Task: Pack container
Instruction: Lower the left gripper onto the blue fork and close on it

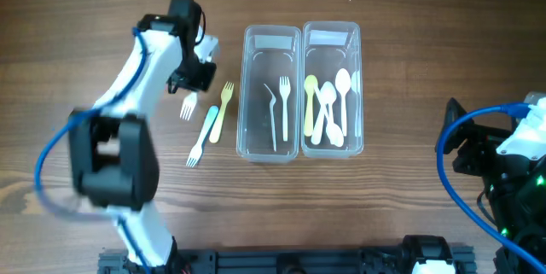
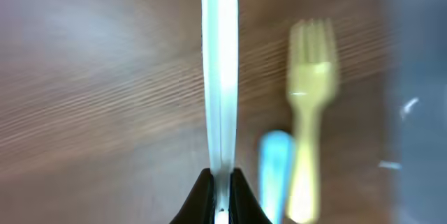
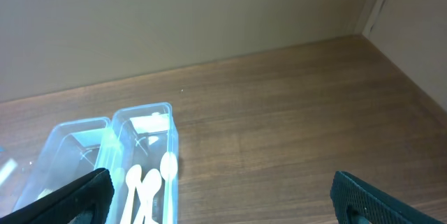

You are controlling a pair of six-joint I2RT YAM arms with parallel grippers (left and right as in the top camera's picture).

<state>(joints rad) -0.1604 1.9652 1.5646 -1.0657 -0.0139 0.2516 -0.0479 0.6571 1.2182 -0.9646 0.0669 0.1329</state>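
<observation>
white plastic fork [image 2: 221, 63] gripped by the left jaws, ready for the fork container

its handle is clamped between the closed left jaws above the tabletop [image 1: 85, 18], just left of the clear fork container [image 1: 247, 95], which holds forks. the next move likely calls for swinging right over that bin, then letting go. yellow fork [image 1: 223, 107] and blue fork [image 1: 209, 129] wait alongside. right jaws spread wide, empty. the blurred wrist view cuts off the held fork's tines.

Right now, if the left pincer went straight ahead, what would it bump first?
Probably the brown wooden table; the left pincer points down at it, white plastic fork leading. Depth unclear.
</observation>
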